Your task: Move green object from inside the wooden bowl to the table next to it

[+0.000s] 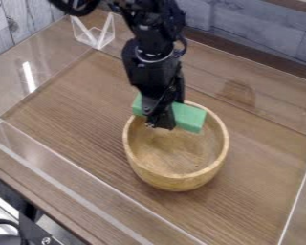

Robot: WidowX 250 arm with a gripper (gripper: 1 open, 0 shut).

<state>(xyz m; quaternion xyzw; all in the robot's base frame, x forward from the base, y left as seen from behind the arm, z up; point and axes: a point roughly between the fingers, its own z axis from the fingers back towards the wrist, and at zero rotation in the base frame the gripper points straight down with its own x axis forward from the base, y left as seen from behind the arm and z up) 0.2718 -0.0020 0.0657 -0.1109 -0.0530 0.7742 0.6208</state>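
Note:
The green object, a flat sponge-like block, hangs at the far rim of the wooden bowl, partly over the bowl's hollow. My gripper points steeply down and is shut on the block, with green showing on both sides of the black fingers. The bowl stands near the middle of the dark wood-grain table. The fingertips are partly hidden against the block and the rim.
Clear acrylic walls run round the table's edges. A small clear triangular stand sits at the back left. Bare tabletop lies to the left and right of the bowl.

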